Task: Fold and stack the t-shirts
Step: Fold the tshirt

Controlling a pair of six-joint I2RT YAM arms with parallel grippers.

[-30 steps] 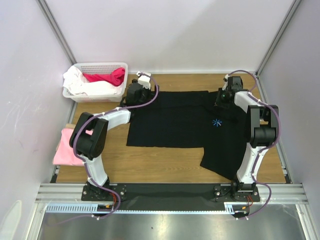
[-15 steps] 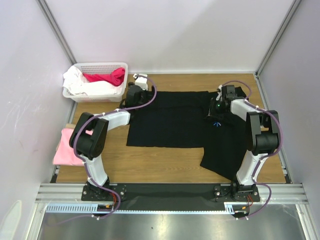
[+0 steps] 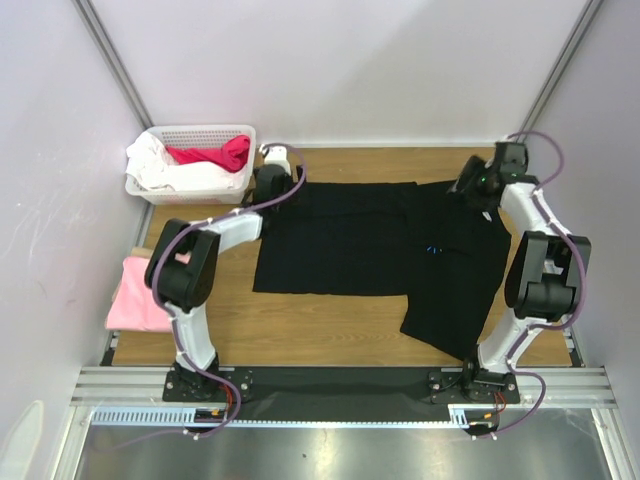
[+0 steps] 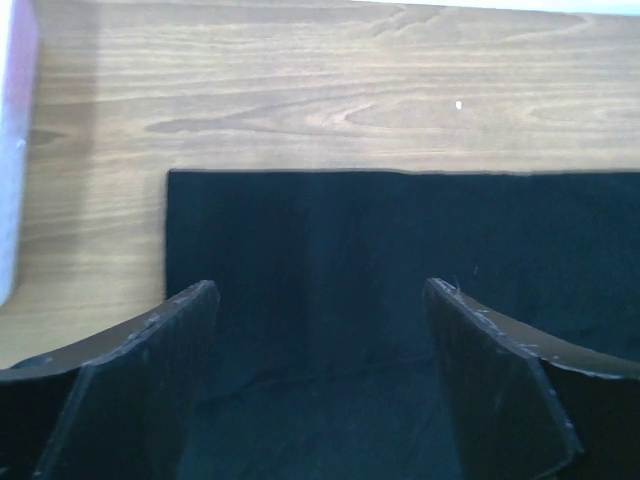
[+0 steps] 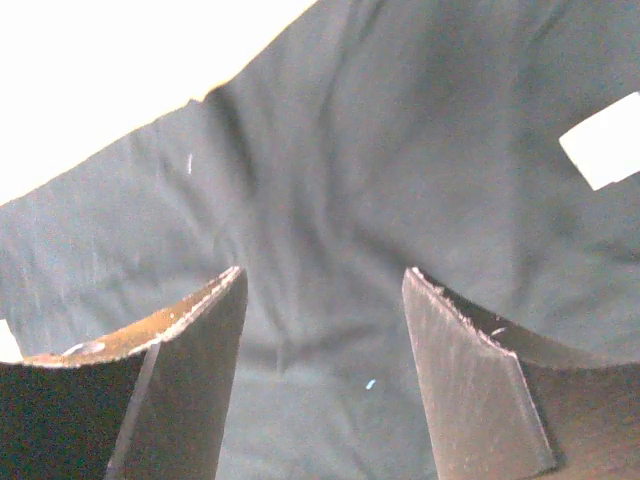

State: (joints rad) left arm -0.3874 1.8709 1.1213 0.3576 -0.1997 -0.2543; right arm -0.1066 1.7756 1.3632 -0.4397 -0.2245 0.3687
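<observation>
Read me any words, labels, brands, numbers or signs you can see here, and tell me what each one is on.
No readable text in any view.
On the black t-shirt: only a tiny pale-blue mark, a sign rather than letters, too small to make out.

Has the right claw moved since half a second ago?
Yes. In the top view the right claw moved from above the chest of the black t-shirt toward the far right corner of the table, farther from the basket.
</observation>
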